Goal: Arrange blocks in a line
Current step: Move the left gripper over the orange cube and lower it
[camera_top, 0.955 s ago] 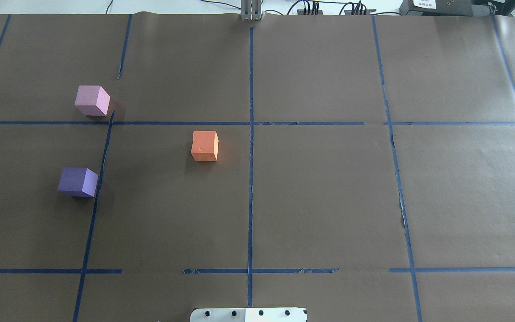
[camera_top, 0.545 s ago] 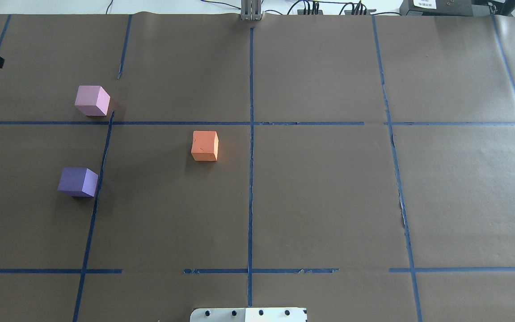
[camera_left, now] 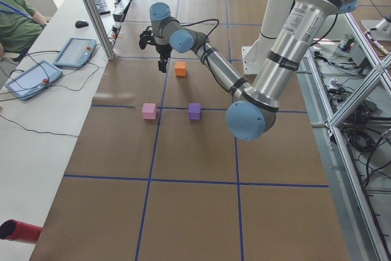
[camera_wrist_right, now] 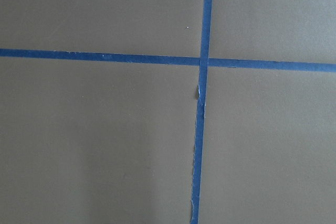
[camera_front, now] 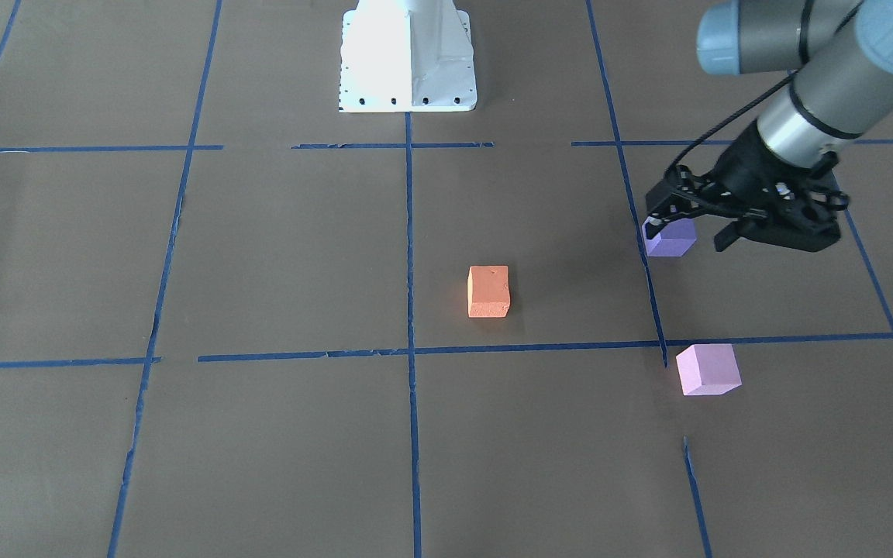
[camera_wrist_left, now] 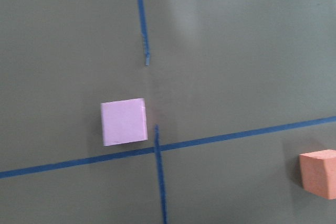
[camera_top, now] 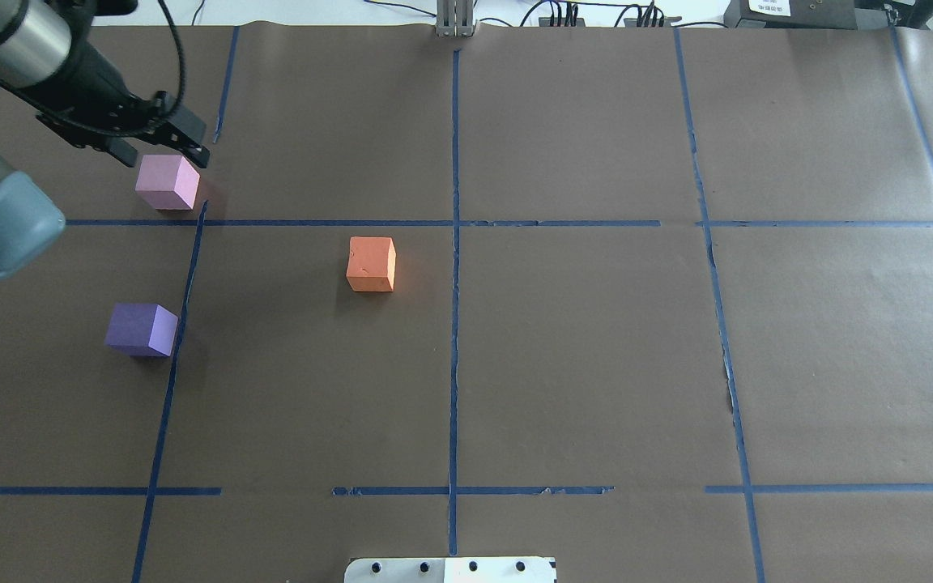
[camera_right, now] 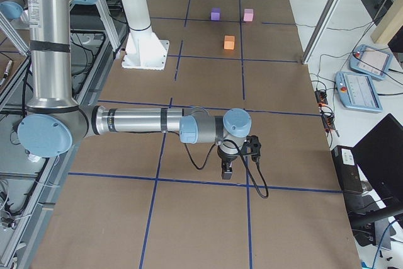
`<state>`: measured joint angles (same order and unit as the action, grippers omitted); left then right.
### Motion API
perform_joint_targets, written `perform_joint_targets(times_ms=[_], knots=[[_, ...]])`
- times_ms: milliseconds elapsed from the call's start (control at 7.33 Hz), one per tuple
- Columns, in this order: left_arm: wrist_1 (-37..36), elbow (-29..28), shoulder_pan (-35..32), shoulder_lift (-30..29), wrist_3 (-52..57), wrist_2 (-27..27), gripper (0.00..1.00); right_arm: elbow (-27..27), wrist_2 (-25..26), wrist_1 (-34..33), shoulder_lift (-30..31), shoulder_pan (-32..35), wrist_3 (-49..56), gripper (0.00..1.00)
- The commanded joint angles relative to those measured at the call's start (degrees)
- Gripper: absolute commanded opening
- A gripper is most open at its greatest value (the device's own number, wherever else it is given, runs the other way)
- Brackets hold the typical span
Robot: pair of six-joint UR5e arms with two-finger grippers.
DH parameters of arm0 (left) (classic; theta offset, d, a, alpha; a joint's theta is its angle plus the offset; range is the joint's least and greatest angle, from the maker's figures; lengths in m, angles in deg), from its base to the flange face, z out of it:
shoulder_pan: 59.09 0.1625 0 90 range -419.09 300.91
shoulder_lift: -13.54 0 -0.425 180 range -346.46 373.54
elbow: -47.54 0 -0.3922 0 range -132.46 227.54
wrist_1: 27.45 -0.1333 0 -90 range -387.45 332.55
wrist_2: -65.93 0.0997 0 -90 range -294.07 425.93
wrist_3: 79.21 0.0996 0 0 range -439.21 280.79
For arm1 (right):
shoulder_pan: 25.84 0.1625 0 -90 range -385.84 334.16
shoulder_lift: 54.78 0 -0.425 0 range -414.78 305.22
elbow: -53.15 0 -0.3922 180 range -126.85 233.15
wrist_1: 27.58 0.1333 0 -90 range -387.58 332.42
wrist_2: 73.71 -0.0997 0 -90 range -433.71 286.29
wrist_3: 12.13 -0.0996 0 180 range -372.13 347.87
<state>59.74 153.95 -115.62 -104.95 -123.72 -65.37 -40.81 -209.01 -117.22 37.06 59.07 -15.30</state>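
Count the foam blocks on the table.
3. Orange block near the centre tape; violet block and pink block on the robot's left, pink farther out. None appears hidden.

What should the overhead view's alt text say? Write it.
The left arm's open tool hovers at upper left, by the pale pink block. A purple block lies below it, an orange block near centre, all apart on the brown table.

Even bright light, soft shadows
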Motion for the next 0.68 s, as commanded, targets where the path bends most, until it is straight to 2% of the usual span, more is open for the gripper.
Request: perform_joint_targets(times_ms=[0,273,409,545], knots=[[0.8,-1.3,7.8,-3.6,-3.0,8.1,1.0,0.0,0.0,0.0,0.0,0.0,0.0,1.0],[1.7,-2.9,11.9,-4.3,-3.8,11.8,1.0,0.0,0.0,0.0,0.0,0.0,0.0,1.0],[1.3,-5.9,14.1,-6.6,-4.7,15.2,1.0,0.0,0.0,0.0,0.0,0.0,0.0,1.0],[1.5,-10.4,14.6,-9.3,-9.6,15.4,1.0,0.0,0.0,0.0,0.0,0.0,0.0,1.0]])
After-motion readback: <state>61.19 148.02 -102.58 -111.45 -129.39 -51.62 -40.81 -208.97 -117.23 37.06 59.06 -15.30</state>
